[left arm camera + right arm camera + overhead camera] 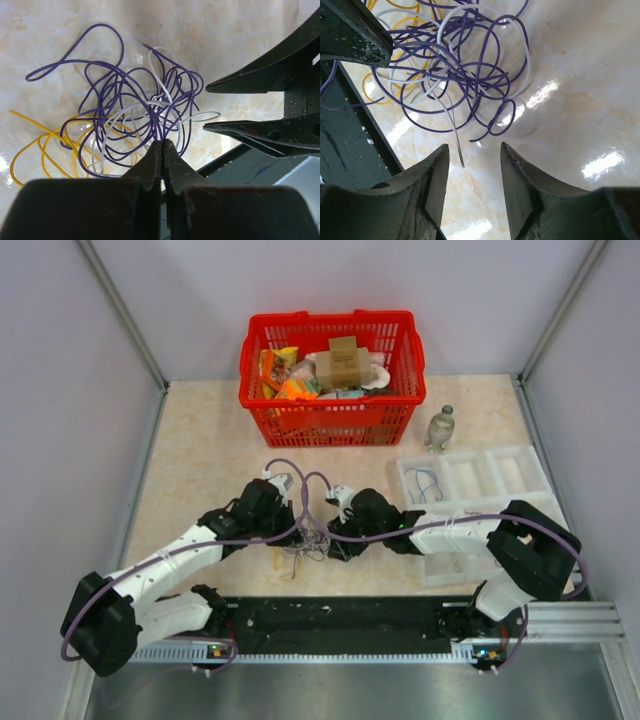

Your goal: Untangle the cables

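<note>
The cables (152, 117) lie knotted on the bench (240, 30) between the arms. The left hand (162, 144) is pinched shut on purple strands, while the right hand (474, 149) gapes wide just beside the knot. It would do best to grip the loose white end (452, 135), seen clearly in both wrist views, and draw it away slowly.

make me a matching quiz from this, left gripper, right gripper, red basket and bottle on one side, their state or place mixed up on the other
1 left gripper
2 right gripper
3 red basket
4 bottle

a jaws open
b standing beside the basket
c shut on the cables
d full of packets

Pairs: 1-c, 2-a, 3-d, 4-b
</note>
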